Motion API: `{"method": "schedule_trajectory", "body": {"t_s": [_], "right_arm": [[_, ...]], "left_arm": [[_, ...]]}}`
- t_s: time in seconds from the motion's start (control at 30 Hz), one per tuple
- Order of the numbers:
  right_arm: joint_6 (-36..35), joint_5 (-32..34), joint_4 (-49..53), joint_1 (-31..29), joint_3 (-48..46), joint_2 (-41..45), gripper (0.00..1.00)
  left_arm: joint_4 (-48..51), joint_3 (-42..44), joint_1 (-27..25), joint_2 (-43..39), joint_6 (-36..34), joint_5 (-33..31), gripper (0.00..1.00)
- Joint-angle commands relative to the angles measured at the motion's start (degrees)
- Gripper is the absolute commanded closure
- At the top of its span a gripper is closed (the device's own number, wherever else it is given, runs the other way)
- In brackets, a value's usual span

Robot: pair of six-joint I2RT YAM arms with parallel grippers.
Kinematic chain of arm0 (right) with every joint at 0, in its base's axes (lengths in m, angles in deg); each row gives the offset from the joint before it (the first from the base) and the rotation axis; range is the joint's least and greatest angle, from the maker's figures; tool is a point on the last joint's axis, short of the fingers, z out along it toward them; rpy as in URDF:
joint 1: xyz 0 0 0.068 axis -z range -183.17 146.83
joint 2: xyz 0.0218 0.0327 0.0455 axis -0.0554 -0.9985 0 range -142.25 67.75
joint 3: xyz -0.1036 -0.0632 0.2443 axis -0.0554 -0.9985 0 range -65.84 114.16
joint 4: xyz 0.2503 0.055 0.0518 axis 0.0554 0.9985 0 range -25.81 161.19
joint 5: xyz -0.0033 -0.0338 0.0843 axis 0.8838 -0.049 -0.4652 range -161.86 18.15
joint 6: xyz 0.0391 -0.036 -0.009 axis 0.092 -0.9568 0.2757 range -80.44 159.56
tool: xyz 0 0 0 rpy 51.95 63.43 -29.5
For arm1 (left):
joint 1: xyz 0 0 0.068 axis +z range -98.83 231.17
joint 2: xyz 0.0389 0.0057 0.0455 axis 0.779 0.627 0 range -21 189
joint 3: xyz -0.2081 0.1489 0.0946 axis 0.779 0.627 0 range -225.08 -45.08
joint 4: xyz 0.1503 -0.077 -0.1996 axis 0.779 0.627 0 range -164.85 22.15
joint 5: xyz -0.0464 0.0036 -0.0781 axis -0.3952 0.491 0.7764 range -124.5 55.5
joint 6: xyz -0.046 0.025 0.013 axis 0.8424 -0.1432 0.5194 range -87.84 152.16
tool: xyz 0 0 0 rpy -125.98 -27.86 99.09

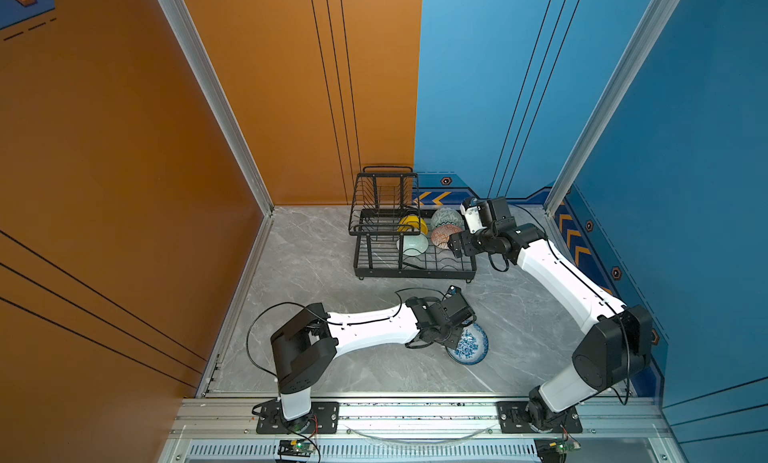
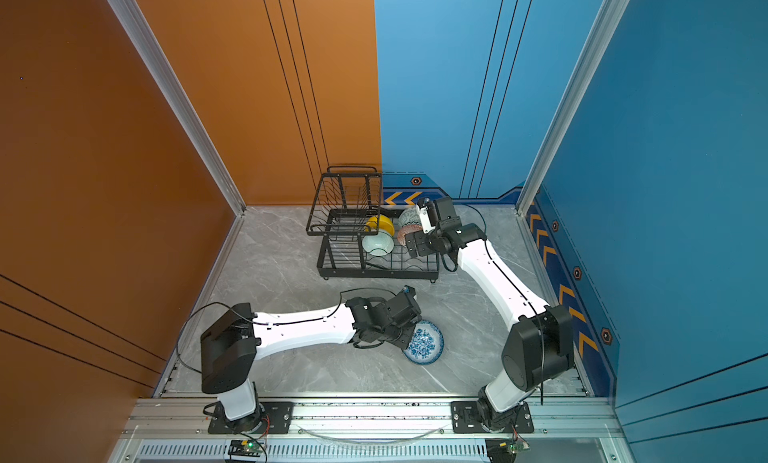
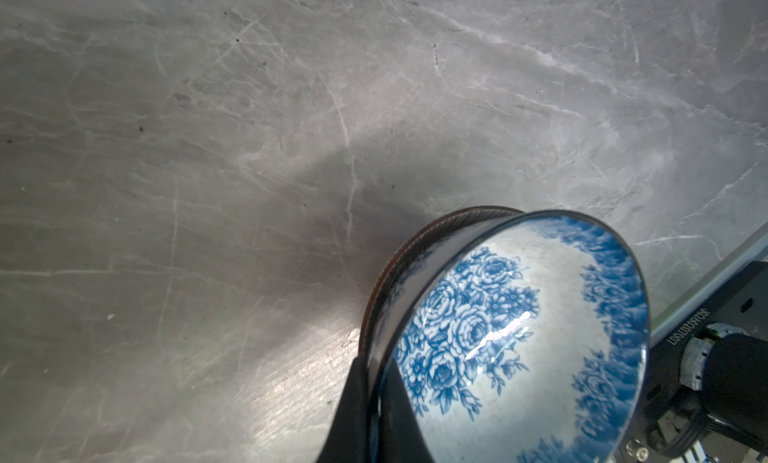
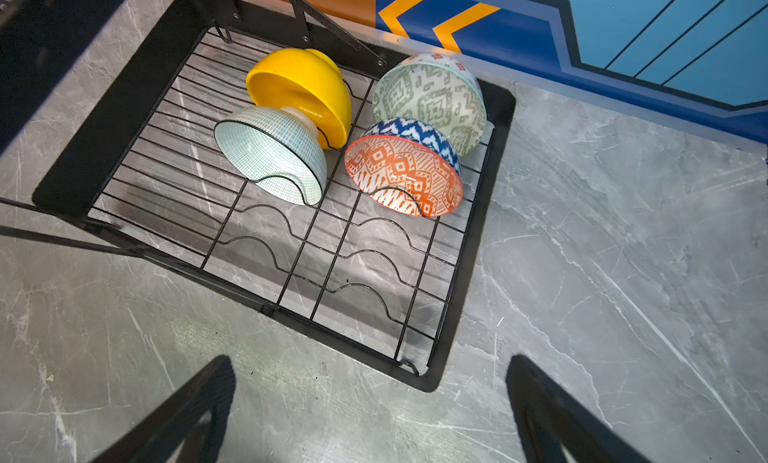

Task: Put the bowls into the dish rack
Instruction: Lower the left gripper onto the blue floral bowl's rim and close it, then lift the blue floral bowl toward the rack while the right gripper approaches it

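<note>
Low over the front of the desk, the left arm stretches from its base at the front left corner, forearm nearly level and reaching toward the middle, wrist bent down. Its left pincer is clamped on the rim of the blue-and-white floral bowl, one finger inside the bowl and the other against its outer wall. In both top views that bowl sits mouth up near the front middle of the desk, well apart from the dish rack. The left wrist view shows a dark ribbed rim of something round just behind it; that is another bowl. The right arm rises from the front right corner, folds at a high elbow and slopes down toward the rack's right side. Its right pincer stands wide apart and holds nothing, above bare desk beside a corner of the rack's lower tray. Four bowls stand on edge between the tray's curved dividers: the yellow bowl with the mint bowl touching it, and alongside them the grey-green bowl with the orange bowl against it. The raised basket tier stands at the rack's left end.
</note>
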Motion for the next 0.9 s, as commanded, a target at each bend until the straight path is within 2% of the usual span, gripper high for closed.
{"method": "schedule_trajectory", "body": {"t_s": [0.0, 0.63, 0.87], "right_arm": [[-0.55, 1.60, 1.45, -0.32, -0.53, 0.52, 0.00], [-0.05, 1.20, 1.54, 0.78, 0.53, 3.13, 0.00], [1.92, -2.58, 1.89, 2.75, 1.54, 5.33, 0.00]], "left_arm": [[0.70, -2.11, 0.65, -0.14, -0.64, 0.54, 1.00], [6.07, -8.31, 2.83, -4.78, -4.77, -3.25, 1.00], [8.69, -8.43, 3.93, -10.41, -7.61, -7.74, 1.00]]}}
